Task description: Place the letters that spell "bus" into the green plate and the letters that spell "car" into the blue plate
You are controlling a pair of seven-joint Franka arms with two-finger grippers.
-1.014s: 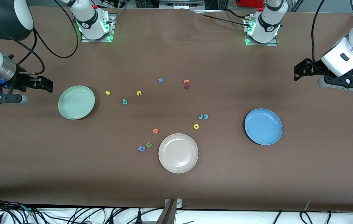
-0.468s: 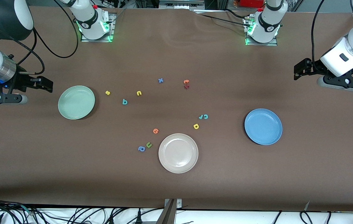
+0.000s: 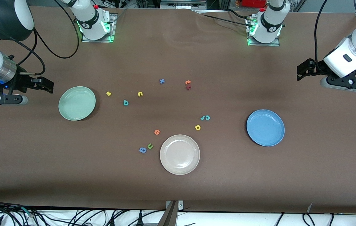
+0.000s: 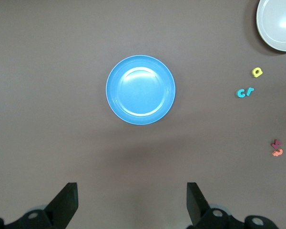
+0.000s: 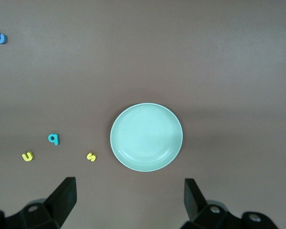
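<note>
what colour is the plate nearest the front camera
Beige plate, plain, no pattern; shows best in the front view.

Letters on table btwn green plate & blue plate.

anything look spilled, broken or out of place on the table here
Nothing stands out. The green plate, blue plate and beige plate sit flat and bare, and the foam letters lie loose on the brown table between them. Only oddity: an orange letter and a dark red letter touch each other.
</note>
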